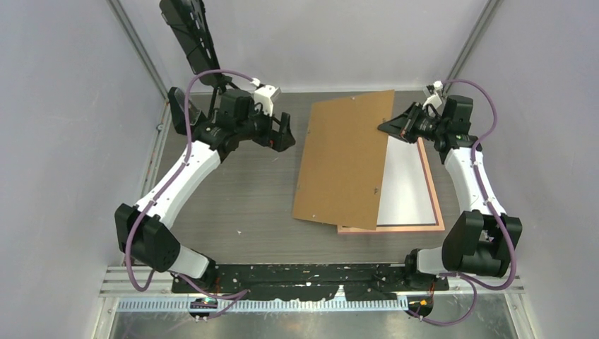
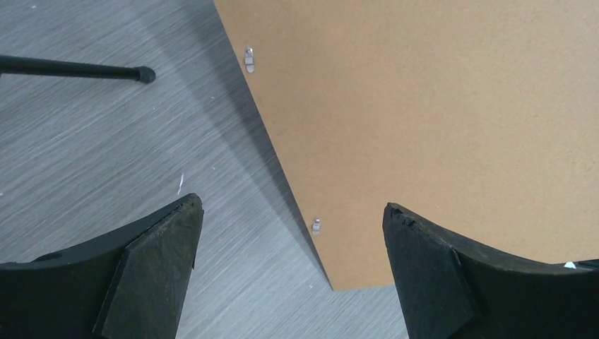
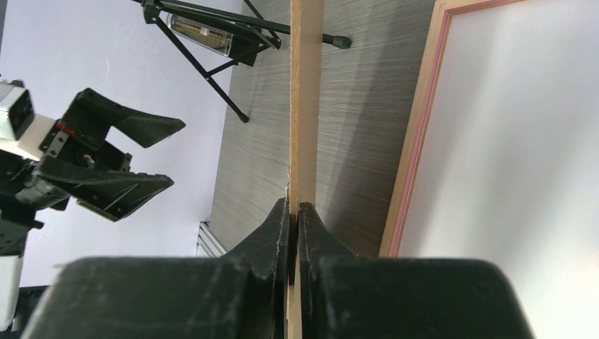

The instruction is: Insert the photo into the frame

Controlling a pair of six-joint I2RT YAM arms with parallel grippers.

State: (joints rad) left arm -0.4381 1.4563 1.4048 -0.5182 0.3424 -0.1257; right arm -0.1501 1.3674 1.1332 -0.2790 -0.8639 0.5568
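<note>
While walled in grey, wood-grain table (image 1: 240, 198); photo (image 1: 408, 191) white-side-up in frame (image 1: 395, 229) at 4 o'clock; right gripper (image 1: 385, 127) pinching backing board (image 1: 346, 162), left gripper (image 1: 288, 133) spread.

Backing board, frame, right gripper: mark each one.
backing board (image 1: 346, 159): top external view, centre of its brown face.
frame (image 1: 413, 228): top external view, on its near pink rail.
right gripper (image 3: 295, 210): right wrist view, between the fingertips pinching the board's edge.
</note>
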